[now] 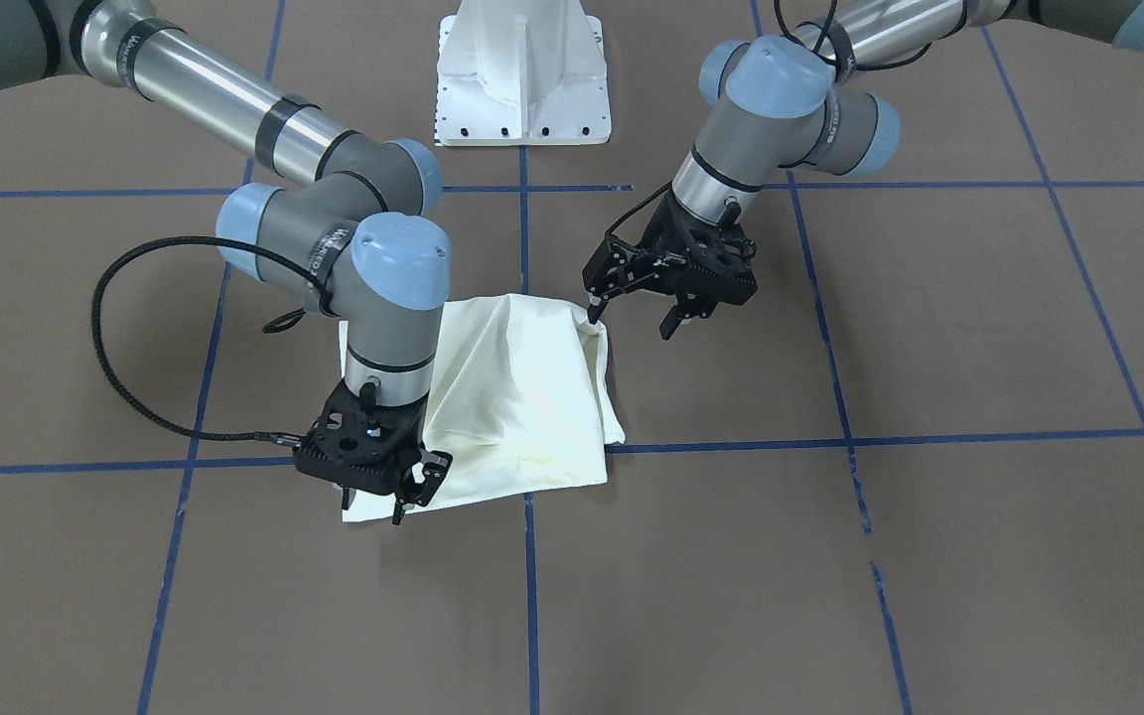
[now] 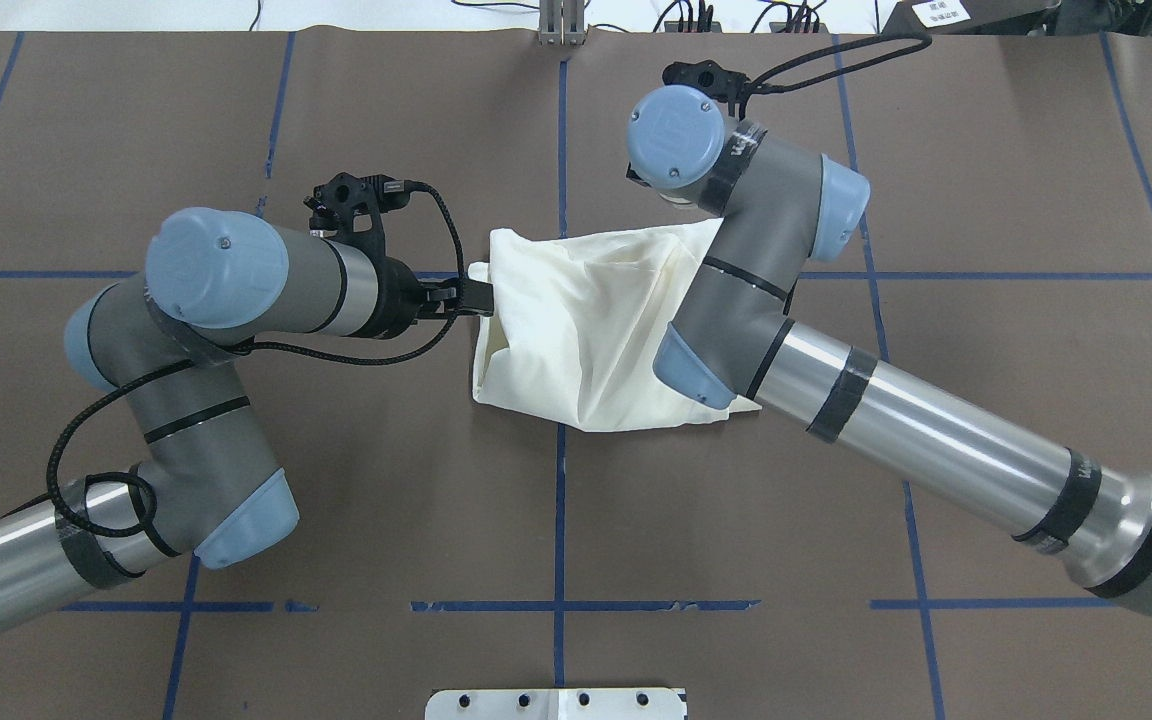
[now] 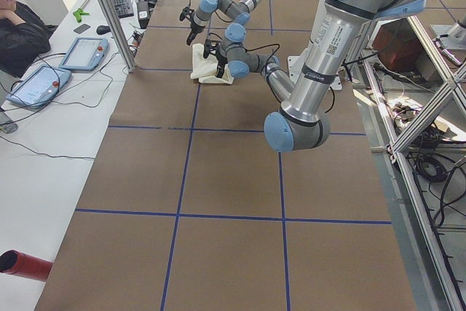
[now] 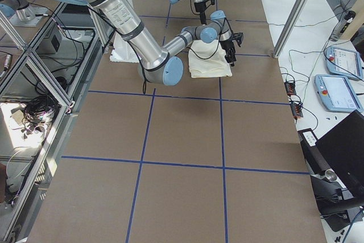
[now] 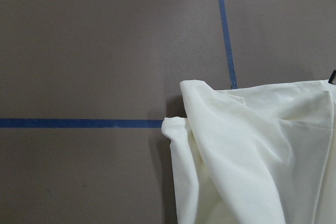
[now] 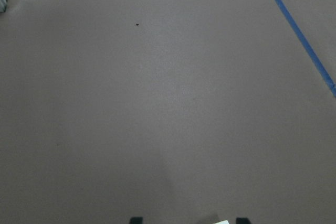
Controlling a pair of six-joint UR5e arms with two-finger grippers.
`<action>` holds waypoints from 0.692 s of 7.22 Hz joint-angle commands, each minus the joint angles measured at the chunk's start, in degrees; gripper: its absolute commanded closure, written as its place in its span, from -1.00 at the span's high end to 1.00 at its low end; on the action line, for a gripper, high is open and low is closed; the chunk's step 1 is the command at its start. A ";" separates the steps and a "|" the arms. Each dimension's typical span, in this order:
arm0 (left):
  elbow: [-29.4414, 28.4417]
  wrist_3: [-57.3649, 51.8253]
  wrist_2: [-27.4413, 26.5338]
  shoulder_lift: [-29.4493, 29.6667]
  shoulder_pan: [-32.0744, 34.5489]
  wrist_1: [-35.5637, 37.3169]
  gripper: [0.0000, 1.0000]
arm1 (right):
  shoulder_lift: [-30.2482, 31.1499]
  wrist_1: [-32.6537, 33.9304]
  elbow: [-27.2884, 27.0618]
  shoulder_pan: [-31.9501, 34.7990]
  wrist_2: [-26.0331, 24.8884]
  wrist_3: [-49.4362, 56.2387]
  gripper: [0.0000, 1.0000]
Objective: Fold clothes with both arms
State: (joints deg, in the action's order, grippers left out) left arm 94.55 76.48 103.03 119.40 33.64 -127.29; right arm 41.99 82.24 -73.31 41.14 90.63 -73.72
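Cream-white cotton shirt point(image 2: 576, 330) sat as a rumpled folded bundle mid-way on the brown bench point(image 2: 356, 130), plain side up. Print and collar were hidden, so I couldn't tell which way the neck pointed. The long axis ran roughly across the bench, from my left side to my right. My left pincer point(image 1: 632, 323) was spread wide, one tip above the bundle's left edge. My right pincer point(image 1: 420, 494) was about half open, over the far right corner. Likely both were placed at opposite ends to take cloth for another fold.

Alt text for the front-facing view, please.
A cream shirt lies folded into a rumpled rectangle on a brown table gridded with blue tape. The left hand, open, is at its upper-right corner; the right hand is over its lower-left corner.
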 commanded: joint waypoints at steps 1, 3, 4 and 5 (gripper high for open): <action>-3.75 10.49 -0.29 0.40 -0.94 -8.15 1.00 | 2.21 -0.06 -4.01 5.17 11.47 8.30 1.00; -4.02 16.56 -7.79 0.40 -5.57 -11.57 1.00 | 3.09 -0.15 -4.99 5.18 11.32 8.24 1.00; -3.93 19.73 -8.54 0.83 -7.17 -11.67 1.00 | 3.27 -0.15 -5.08 5.18 11.14 8.24 1.00; -4.02 21.16 -8.64 1.18 -8.05 -12.28 0.98 | 3.62 -0.15 -5.35 5.18 11.06 8.24 1.00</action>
State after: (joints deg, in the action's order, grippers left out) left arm 90.59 95.08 95.36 120.19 27.07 -138.85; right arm 45.19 82.10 -78.33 46.27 101.76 -65.53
